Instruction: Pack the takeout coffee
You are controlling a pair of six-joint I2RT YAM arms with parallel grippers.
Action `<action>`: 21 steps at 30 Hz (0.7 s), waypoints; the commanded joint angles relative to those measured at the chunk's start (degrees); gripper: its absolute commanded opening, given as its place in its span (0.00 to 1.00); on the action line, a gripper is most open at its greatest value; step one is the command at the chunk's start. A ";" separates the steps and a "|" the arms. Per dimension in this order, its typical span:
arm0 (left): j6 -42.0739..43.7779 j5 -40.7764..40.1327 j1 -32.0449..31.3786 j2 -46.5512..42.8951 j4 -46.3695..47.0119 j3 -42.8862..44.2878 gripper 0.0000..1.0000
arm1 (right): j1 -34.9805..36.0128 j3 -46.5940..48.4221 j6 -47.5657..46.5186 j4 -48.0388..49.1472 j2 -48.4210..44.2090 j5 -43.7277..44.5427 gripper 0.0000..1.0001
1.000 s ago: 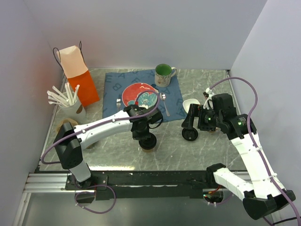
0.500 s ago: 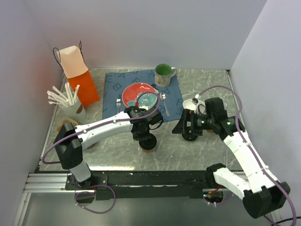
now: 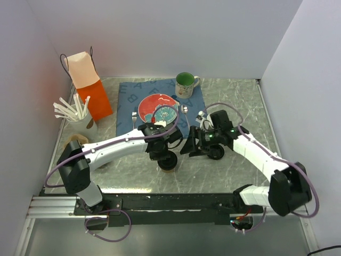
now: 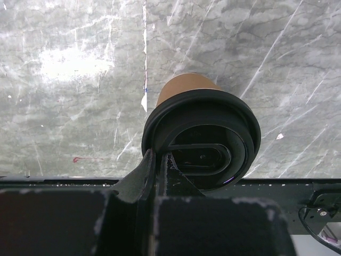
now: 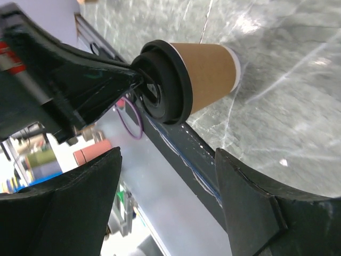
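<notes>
The takeout coffee [image 3: 170, 163], a brown paper cup with a black lid, stands on the grey marble table near the front middle. My left gripper [image 3: 166, 155] is shut on the lid's rim, one finger [image 4: 143, 169] outside it and one inside. The cup's brown body [image 4: 184, 87] and lid [image 4: 213, 133] are in the middle of the left wrist view. My right gripper [image 3: 187, 144] is open just right of the cup, pointing at it. In the right wrist view the cup [image 5: 209, 68] lies ahead of the wide-apart fingers [image 5: 80, 202], not between them.
An orange paper bag [image 3: 88, 88] stands open at the back left. A cup of white sticks [image 3: 80, 114] is beside it. A red plate [image 3: 159, 108], cutlery and a green mug [image 3: 185, 82] sit on a blue placemat [image 3: 128, 96] behind the cup.
My right arm has swung left across the table, bringing its open gripper close to the cup. My left gripper and the cup have stayed put.
</notes>
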 commanded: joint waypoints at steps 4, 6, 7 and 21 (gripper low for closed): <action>-1.31 1.51 -0.37 0.46 3.49 -5.05 0.01 | 4.39 0.92 -0.29 7.09 7.47 0.27 0.71; -1.31 1.60 -0.45 0.63 3.84 -5.23 0.01 | 4.48 1.88 -1.43 6.13 8.79 1.06 0.65; -1.39 1.60 -0.37 0.64 3.85 -5.40 0.01 | 4.39 2.32 -1.79 4.81 9.76 1.58 0.63; -0.52 2.48 -0.37 0.11 6.31 -8.83 0.01 | 5.18 5.84 -0.30 5.51 14.24 3.69 0.45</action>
